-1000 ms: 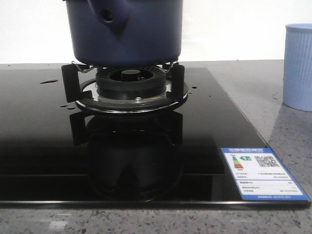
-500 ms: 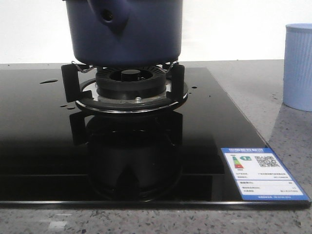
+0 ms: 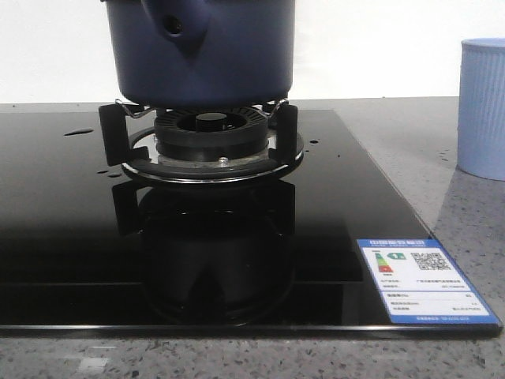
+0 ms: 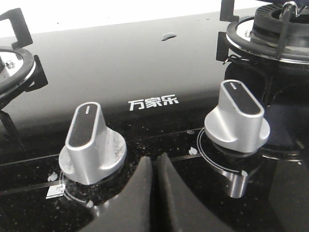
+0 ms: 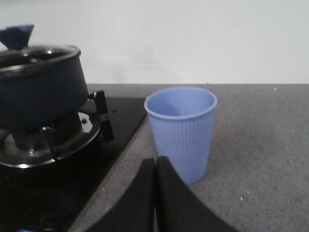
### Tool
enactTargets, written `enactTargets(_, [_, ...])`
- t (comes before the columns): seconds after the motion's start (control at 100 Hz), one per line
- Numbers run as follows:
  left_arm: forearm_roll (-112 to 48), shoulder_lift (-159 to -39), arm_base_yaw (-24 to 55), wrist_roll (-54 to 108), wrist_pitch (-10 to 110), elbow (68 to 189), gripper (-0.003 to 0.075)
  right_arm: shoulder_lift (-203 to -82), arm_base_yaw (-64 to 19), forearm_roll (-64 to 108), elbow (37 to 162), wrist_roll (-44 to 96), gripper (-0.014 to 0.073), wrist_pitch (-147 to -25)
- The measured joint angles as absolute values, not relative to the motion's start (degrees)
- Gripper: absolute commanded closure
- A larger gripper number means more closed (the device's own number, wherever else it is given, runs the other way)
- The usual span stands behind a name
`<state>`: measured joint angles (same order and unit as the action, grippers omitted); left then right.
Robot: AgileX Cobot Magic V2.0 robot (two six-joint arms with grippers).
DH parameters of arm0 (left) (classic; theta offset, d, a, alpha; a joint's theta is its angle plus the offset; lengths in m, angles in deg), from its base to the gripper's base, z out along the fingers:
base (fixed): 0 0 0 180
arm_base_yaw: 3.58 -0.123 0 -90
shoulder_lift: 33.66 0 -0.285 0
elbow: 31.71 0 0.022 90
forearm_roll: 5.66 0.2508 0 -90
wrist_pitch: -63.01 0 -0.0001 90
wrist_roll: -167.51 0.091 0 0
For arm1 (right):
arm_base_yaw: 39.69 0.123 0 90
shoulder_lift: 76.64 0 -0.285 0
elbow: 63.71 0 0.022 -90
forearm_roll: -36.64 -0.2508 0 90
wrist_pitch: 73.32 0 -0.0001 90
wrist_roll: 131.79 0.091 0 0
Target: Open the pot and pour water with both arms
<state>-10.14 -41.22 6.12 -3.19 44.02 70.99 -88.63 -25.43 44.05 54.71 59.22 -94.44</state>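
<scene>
The dark navy pot stands on the gas burner at the back of the black glass cooktop, its side stub with a round hole facing me. In the right wrist view the pot carries a glass lid with a blue knob. My left gripper is shut and empty, low over the cooktop between two silver knobs. My right gripper is shut and empty over the grey counter, just in front of the pale blue ribbed cup. Neither gripper shows in the front view.
Two silver control knobs sit on the glass either side of my left gripper. A second burner is at that view's edge. The ribbed cup stands on the counter right of the cooktop. An energy label is on the glass corner.
</scene>
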Motion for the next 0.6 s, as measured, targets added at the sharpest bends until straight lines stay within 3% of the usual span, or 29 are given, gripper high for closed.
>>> enactTargets(0.26, [-10.1, -41.2, 6.1, -3.2, 44.0, 71.0, 0.0739, -87.7, -32.6, 45.1, 38.5, 59.1, 0.0668, -80.4])
enactTargets(0.6, [-10.1, -41.2, 6.1, -3.2, 44.0, 71.0, 0.0739, -83.9, -34.8, 45.2, 38.6, 58.8, 0.0668, -92.0])
